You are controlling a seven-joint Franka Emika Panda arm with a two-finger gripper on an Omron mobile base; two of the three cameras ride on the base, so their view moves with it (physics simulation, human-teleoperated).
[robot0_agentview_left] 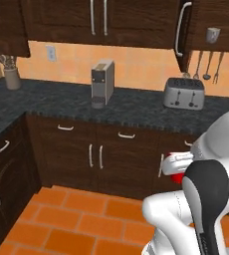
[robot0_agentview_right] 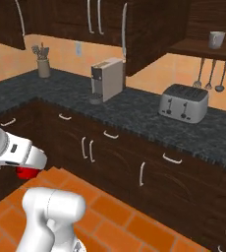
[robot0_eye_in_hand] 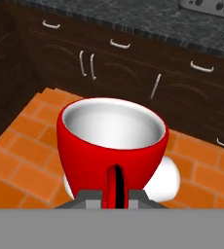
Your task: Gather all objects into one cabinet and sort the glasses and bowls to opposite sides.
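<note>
A red cup (robot0_eye_in_hand: 111,146) with a white inside sits upright in my gripper (robot0_eye_in_hand: 116,195), which is shut on its handle side. From the base views, the red cup (robot0_agentview_left: 177,178) (robot0_agentview_right: 26,172) hangs low beneath my white hand, above the orange tiled floor and in front of the lower cabinet doors. High on the right, the dark wood cabinet (robot0_agentview_right: 203,48) stands open, its door (robot0_agentview_left: 185,35) with a long white handle swung out. A grey cup (robot0_agentview_left: 212,35) (robot0_agentview_right: 216,39) stands on its shelf. The bowl's edge shows on the shelf at the far right; the other cups are out of view.
A silver toaster (robot0_agentview_left: 184,93) (robot0_agentview_right: 183,103) and a grey coffee machine (robot0_agentview_left: 102,83) (robot0_agentview_right: 106,78) stand on the dark counter (robot0_agentview_left: 136,107). Metal utensils (robot0_agentview_right: 213,74) hang under the open cabinet. A utensil jar (robot0_agentview_left: 11,75) sits at the far left. Lower cabinets line the counter's front.
</note>
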